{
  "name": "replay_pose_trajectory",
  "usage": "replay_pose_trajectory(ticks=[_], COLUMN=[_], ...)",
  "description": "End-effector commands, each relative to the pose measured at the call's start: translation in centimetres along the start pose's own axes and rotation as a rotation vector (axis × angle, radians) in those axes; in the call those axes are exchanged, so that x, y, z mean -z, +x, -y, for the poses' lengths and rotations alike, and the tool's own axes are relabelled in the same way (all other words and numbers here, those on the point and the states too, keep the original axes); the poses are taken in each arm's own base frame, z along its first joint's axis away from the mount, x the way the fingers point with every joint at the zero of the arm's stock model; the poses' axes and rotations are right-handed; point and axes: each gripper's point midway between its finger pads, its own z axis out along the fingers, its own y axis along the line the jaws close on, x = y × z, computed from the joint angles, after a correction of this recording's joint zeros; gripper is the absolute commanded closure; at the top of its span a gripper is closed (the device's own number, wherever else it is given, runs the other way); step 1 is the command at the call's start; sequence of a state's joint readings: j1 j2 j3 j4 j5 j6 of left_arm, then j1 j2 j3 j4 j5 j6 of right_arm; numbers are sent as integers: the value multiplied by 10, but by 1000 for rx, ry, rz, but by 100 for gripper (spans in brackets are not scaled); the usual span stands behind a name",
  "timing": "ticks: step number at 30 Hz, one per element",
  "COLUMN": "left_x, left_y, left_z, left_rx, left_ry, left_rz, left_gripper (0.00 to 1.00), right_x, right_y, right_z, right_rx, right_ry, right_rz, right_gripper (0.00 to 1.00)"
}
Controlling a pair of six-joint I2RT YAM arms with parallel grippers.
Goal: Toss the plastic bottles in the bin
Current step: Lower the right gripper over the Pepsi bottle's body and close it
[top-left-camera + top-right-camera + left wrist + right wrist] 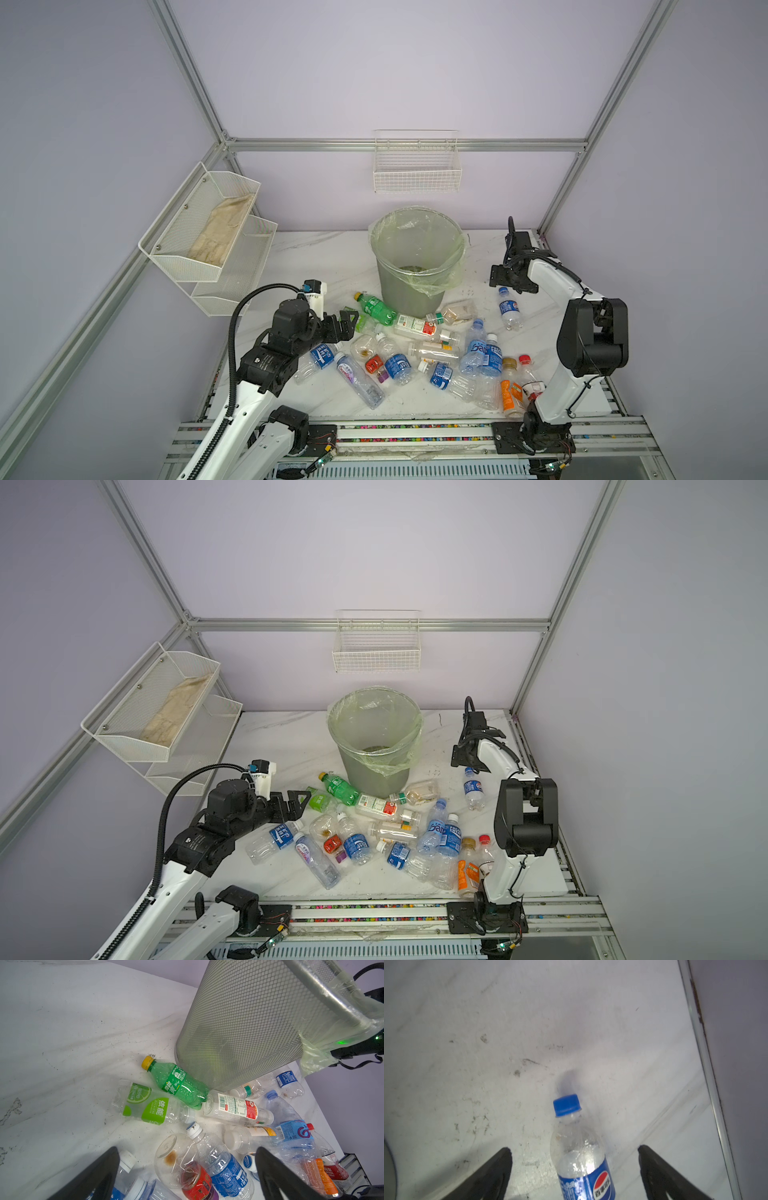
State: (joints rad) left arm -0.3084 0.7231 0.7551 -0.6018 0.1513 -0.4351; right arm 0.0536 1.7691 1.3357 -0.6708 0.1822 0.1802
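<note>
Robot lab cell w/ alu frame [291, 144], plain walls [374, 62].

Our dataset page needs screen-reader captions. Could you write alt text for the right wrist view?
A clear Pepsi bottle with a blue cap and label shows between the two black fingers of the open right gripper, touching neither. Behind it is a scuffed white table, with a metal edge strip and lilac wall alongside.

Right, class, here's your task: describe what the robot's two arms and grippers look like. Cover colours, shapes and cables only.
The left arm and right arm have smooth white shell links joined by chunky black joint housings. A black corrugated conduit loops along the left arm, and a thinner black cable runs along the right. The left gripper and right gripper are black, with tapering, pointed fingers.
</note>
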Motion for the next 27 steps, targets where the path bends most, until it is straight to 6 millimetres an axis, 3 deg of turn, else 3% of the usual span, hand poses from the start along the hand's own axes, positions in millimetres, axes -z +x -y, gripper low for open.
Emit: replay_pose_trajectory(ticks=[1, 7, 13, 17, 19, 23, 25, 27], left_x=[-4, -2, -3, -5, -5, -4, -3, -2], left_y=[10, 11, 12, 13, 13, 14, 14, 14], left_z=[-5, -6, -6, -7, -7, -8, -9, -9], left_rx=[2, 2, 3, 5, 6, 6, 5, 5], left_ry=[-11, -12, -13, -15, -17, -21, -23, -23], left_rz=[-14, -10, -14, -24, -25, -20, -16, -15], left_gripper=[0, 0, 0, 0, 0, 0, 0, 0], right_x=[-4, -21, -49, -52, -53, -51, -46, -37], right_y=[18, 32, 64, 72, 75, 78, 75, 70], right_z=[9, 4, -5, -6, -7, -9, -11, -16], right_rx=[-64, -67, -62, -57, -51, -51, -53, -50], right_ry=[37, 21, -15, -3, 2, -17, -28, -49], right_rz=[-32, -76, -156, -140, -142, -133, -117, -97], right_gripper=[3, 3, 13, 19, 30, 64, 75, 78])
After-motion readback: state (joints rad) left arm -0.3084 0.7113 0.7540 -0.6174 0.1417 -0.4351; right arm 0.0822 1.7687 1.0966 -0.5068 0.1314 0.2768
